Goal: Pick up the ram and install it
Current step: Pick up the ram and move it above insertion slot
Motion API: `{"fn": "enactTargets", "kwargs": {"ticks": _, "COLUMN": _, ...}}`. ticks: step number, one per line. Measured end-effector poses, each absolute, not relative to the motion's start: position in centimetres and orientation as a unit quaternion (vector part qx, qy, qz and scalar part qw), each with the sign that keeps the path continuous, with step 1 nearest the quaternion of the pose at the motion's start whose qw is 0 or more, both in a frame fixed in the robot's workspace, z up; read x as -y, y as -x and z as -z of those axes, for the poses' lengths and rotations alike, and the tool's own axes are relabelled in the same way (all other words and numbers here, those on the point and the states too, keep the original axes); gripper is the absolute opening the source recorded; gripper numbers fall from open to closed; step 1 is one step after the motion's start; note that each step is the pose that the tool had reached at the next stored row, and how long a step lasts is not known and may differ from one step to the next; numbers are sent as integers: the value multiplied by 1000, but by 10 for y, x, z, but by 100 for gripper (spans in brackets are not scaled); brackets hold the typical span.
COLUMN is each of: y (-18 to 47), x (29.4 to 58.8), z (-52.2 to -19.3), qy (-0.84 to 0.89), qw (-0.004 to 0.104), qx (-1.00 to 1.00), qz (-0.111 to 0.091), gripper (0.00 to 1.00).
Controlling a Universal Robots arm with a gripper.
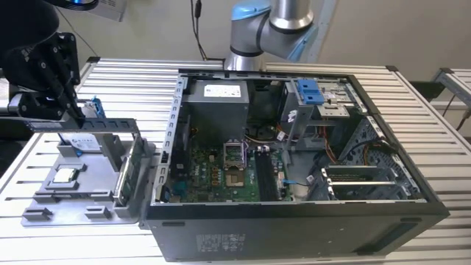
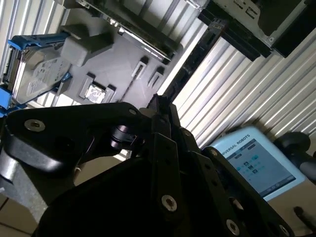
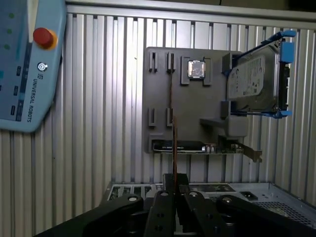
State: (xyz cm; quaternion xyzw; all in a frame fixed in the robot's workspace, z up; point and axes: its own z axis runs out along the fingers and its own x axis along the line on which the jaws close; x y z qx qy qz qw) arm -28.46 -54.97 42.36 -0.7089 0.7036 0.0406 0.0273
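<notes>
Exterior view puts the gripper (image 1: 74, 117) over the tray (image 1: 81, 190) at that view's left. Its jaws are clenched on the ram (image 1: 110, 122), which hangs level above the tray and seems clear of the tray's holders. In the first wrist view the ram (image 3: 174, 131) is seen edge-on, jutting out past the fingertips (image 3: 169, 180).

I judge the pick-up done and the install not yet begun. The slots (image 1: 263, 171) sit deep in the open case (image 1: 174, 110), well apart from the ram. Reaching them calls for clearing the case's near wall, then squaring the thin edge to a narrow slot and pressing straight in.

The hard drive (image 1: 83, 144) stands just beside the gripper, and the tray's upright posts are near the ram's far end, so room is tight around the tray. Above the case the way looks open. Cables and the drive cage crowd the slots on the exterior view's right.
</notes>
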Motion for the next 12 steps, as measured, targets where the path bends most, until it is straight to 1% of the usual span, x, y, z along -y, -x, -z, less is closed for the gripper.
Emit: {"fn": "enactTargets", "kwargs": {"ticks": 12, "y": 237, "x": 550, "z": -424, "qy": 709, "qw": 27, "qx": -704, "qz": -41, "gripper": 14}}
